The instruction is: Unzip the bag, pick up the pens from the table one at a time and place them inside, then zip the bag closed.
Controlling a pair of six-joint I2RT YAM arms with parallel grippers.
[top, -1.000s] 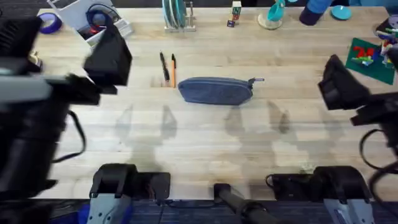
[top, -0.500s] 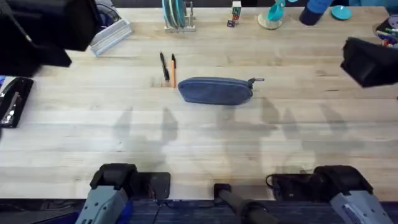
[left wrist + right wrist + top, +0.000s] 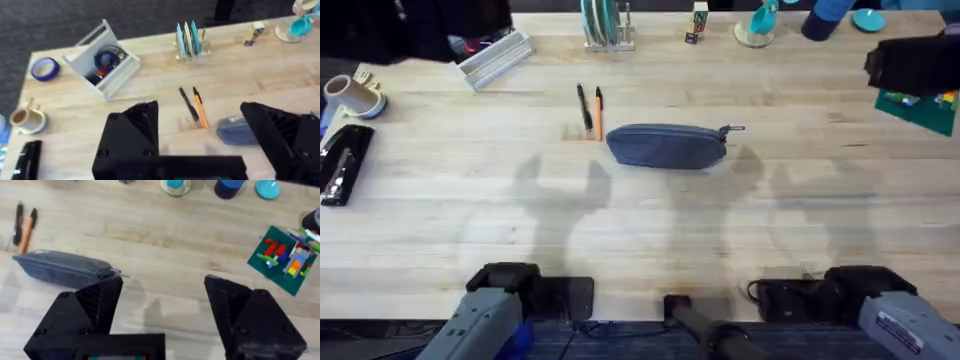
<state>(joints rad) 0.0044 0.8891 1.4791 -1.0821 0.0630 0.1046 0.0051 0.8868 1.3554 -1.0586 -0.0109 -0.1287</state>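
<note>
Pencil pouch point(image 3: 667, 146), grey-blue fabric, zipped, mid-tabletop point(image 3: 640, 230): likely soft and light, so pin its body while you pull the tab point(image 3: 733, 129). Black pen point(image 3: 583, 106) and orange pen point(image 3: 599, 112), just beside the pouch's tab-free end: slim, probably slippery; pinch mid-barrel. Left gripper point(image 3: 200, 137) and right gripper point(image 3: 162, 312): both wide, empty.

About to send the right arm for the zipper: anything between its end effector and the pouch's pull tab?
Nothing visible. Bare light wooden tabletop lies between the open right end effector and the grey-blue fabric pouch with its pull tab.

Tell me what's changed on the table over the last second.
Both arms pulled outward and up toward the overhead view's top corners. Each pincer is open, left pincer and right pincer, gripping nothing. The bag stayed zipped, and the pens stayed beside it on the table.
</note>
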